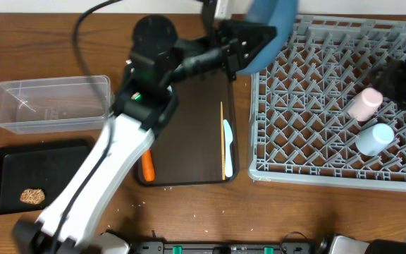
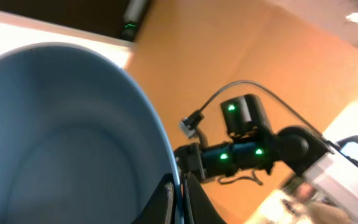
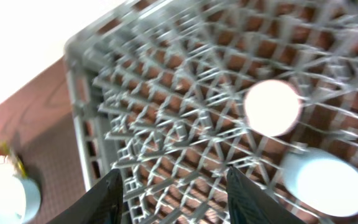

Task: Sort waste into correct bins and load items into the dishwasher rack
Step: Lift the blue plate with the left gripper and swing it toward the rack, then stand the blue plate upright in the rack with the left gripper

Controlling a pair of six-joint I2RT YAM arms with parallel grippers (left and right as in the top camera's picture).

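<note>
The blue plate point(image 1: 280, 28) is gripped at its rim by the left pincer point(image 2: 180, 202), whose fingers are closed tight on the edge. It is held in the air over the corner of the grey rack point(image 1: 309, 120) at the top left of the overhead view. The right pincer point(image 3: 176, 186) is partly open with nothing in it, above the rack. A pink cup point(image 1: 364, 103) and a light blue cup point(image 1: 374, 137) are seen close together among the pegs. On the brown tray point(image 1: 189, 127), a chopstick point(image 1: 222, 134), a knife point(image 1: 228, 149) and a carrot point(image 1: 147, 164) are laid. On the counter point(image 1: 48, 42), a clear tub point(image 1: 51, 104) is set beside a black tray point(image 1: 20, 166) holding a brown lump point(image 1: 32, 195).
</note>
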